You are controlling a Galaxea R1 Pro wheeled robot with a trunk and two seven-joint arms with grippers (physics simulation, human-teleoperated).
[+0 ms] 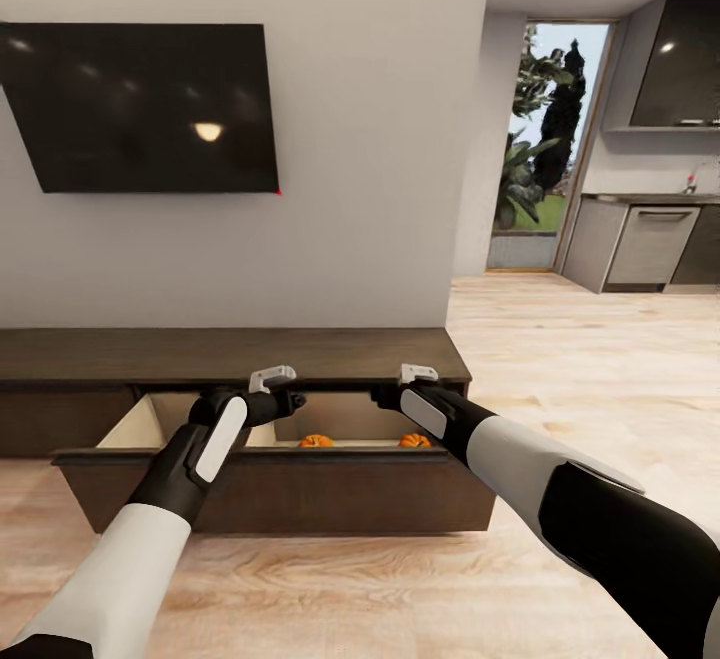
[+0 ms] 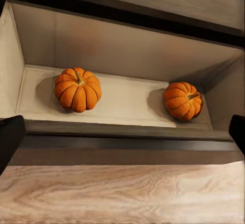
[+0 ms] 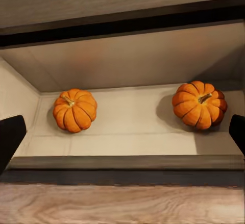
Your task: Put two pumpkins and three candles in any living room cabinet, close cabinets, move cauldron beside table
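While both arms reach forward over the pulled-out drawer (image 1: 270, 489) of the cabinet (image 1: 230, 354), the two pumpkins lie inside it on the pale wood floor, well apart from each other. In the head view, low in the middle of the frame, only their orange tops peek above the drawer's front edge: one pumpkin (image 1: 316, 440) near the centre, the other pumpkin (image 1: 414, 440) further right.

The left pincer (image 1: 285, 401) hangs over the drawer's open top at lower centre of the head view. Its own camera shows dark fingertips (image 2: 11, 137) at the two side edges of the frame, spread wide, with nothing between them but the drawer and the pumpkins beyond.

The right pincer (image 1: 392, 396) hangs just right of it, likewise above the drawer. Its fingertips (image 3: 11, 137) also sit at the far edges of its camera frame, fully parted and holding nothing.

A dark television (image 1: 145, 107) fills the upper left on the grey wall. Grey kitchen units (image 1: 650, 239) and a doorway (image 1: 545, 139) onto greenery stand at upper right. The wooden floor (image 1: 560, 339) spreads across the right and bottom.
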